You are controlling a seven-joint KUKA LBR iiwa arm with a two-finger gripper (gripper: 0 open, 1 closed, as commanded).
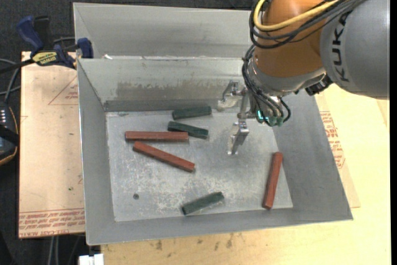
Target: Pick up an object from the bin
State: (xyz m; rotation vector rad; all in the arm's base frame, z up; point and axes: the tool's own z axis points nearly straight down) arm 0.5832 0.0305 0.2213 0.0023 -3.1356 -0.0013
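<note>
Hanging over bare bin floor, the gripper [234, 121] has its two fingers [237, 137] spread apart, and we see nothing between them. One finger points down toward the floor, the other sits higher, toward the back wall. We cannot single out one thing as the pick, since no thing lies under or between the fingers.

Nearest to the fingers, just off to the view's left of the lower one, lies the short green block [188, 130], flat on the floor and a little tilted, apart from the fingertip. Slightly behind it, level with the upper finger and also to the view's left, lies the upper green block [191, 112], close to the foot of the back wall.

Beyond the short green block, farther left of the fingers, the level red stick [156, 136] lies almost end to end with it. Below that one, the slanted red stick [164, 156] runs down toward the front.

On the other side of the fingers, forward and to the view's right, the upright red stick [272, 180] lies nearly lengthwise toward the front.

Farthest from the fingers, near the front edge of the floor, lies the front green block [202, 203].

Above it all we see the orange cover [291, 28] at the wrist, and around everything the grey bin [93, 164].
</note>
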